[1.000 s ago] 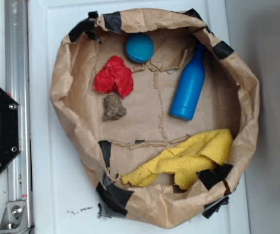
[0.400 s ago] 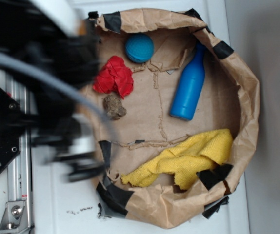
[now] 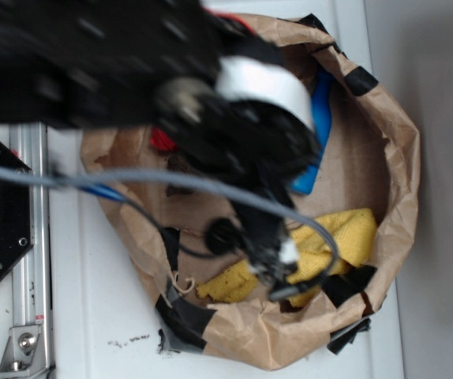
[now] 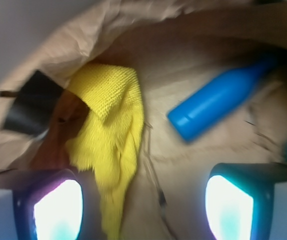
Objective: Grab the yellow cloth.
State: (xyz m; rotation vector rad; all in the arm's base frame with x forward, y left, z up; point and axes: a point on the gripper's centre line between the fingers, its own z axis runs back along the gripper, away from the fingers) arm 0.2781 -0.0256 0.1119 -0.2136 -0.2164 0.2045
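Observation:
The yellow cloth [image 3: 345,233] lies long and rumpled along the near side of the brown paper basin [image 3: 404,158]. The arm covers its middle in the exterior view. In the wrist view the yellow cloth [image 4: 111,130] runs from the basin wall down between my two fingers, nearer the left one. My gripper [image 3: 283,272] [image 4: 143,210] is open and empty above the cloth's left half. Both fingertips [image 4: 58,210] show wide apart.
A blue bottle [image 3: 320,110] [image 4: 218,97] lies in the basin beyond the cloth. A red wad [image 3: 160,140] peeks out under the arm. Black tape patches [image 3: 349,286] [image 4: 31,102] sit on the basin rim beside the cloth. A metal rail [image 3: 29,237] runs at left.
The arm has swept in from the left, across the basin, and the gripper now hangs over the yellow cloth. The ball, stone and most of the red wad are now covered.

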